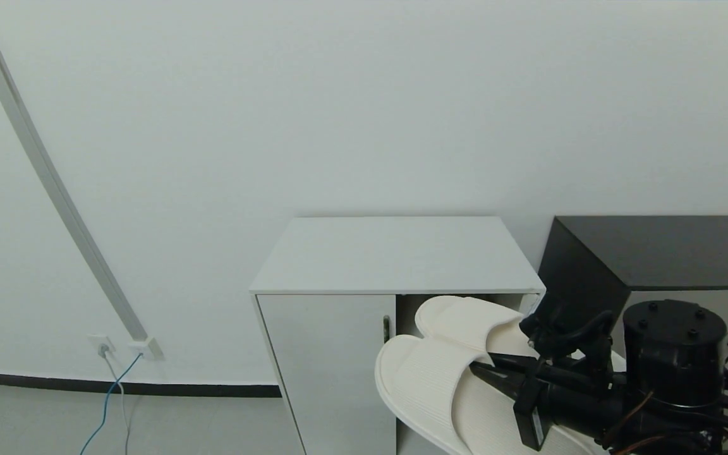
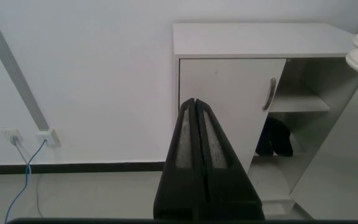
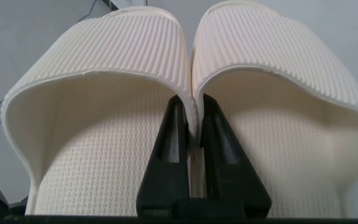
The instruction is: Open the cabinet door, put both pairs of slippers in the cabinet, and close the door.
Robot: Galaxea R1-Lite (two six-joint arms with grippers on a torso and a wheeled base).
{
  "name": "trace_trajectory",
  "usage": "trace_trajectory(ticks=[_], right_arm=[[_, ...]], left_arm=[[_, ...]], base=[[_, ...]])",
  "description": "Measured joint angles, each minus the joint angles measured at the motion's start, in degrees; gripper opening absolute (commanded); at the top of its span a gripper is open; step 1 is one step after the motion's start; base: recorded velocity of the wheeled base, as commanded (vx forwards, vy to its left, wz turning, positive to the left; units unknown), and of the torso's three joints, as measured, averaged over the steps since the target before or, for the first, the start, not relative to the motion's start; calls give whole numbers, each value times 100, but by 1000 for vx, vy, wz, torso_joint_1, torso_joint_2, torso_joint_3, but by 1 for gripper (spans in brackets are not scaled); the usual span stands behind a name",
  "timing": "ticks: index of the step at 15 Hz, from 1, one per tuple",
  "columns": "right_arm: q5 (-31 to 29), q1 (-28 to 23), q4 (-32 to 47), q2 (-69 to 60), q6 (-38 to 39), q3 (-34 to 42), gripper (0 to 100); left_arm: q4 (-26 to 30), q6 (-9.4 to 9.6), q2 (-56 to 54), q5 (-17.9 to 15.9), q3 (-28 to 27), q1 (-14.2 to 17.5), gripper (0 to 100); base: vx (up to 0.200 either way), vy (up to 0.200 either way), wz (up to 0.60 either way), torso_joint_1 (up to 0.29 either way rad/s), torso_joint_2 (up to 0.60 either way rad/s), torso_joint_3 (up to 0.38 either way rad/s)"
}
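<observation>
We face a cabinet (image 1: 395,253) against the wall (image 1: 364,95), with a low unit (image 1: 655,253) just to its right and a wall socket (image 1: 102,344) well to its left. The cabinet's left door (image 1: 326,366) is closed and its right half is open. Our right claw (image 1: 481,370) holds a pair of slippers (image 1: 427,379) side by side before that opening. Inside, below the shelf (image 2: 300,102), stands a second pair (image 2: 275,138).

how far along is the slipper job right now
Done: the cabinet stands open on its right side, and a dark pair, apparently slippers, already sits inside it. In hand: the right gripper is shut on the white slippers, held in front of the opening. Left: set them inside and shut the cabinet.
</observation>
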State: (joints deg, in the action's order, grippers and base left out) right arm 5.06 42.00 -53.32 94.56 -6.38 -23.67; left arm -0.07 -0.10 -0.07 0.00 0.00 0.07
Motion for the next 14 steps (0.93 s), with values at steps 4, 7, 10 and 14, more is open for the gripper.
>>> trace_trajectory(ticks=[4, 7, 10, 14], right_arm=[[2, 0, -5, 12, -2, 22, 0], [2, 0, -27, 26, -2, 39, 0], [2, 9, -21, 34, -5, 55, 0], [2, 11, -18, 48, -2, 66, 0]], left_arm=[[0, 2, 0, 0, 0, 0, 0], [-2, 2, 0, 0, 0, 0, 0], [0, -1, 0, 0, 0, 0, 0], [0, -6, 0, 0, 0, 0, 0]], base=[[0, 0, 0, -168, 377, 211], [0, 0, 0, -181, 429, 243], [0, 0, 0, -230, 543, 317], [0, 0, 0, -217, 542, 320]])
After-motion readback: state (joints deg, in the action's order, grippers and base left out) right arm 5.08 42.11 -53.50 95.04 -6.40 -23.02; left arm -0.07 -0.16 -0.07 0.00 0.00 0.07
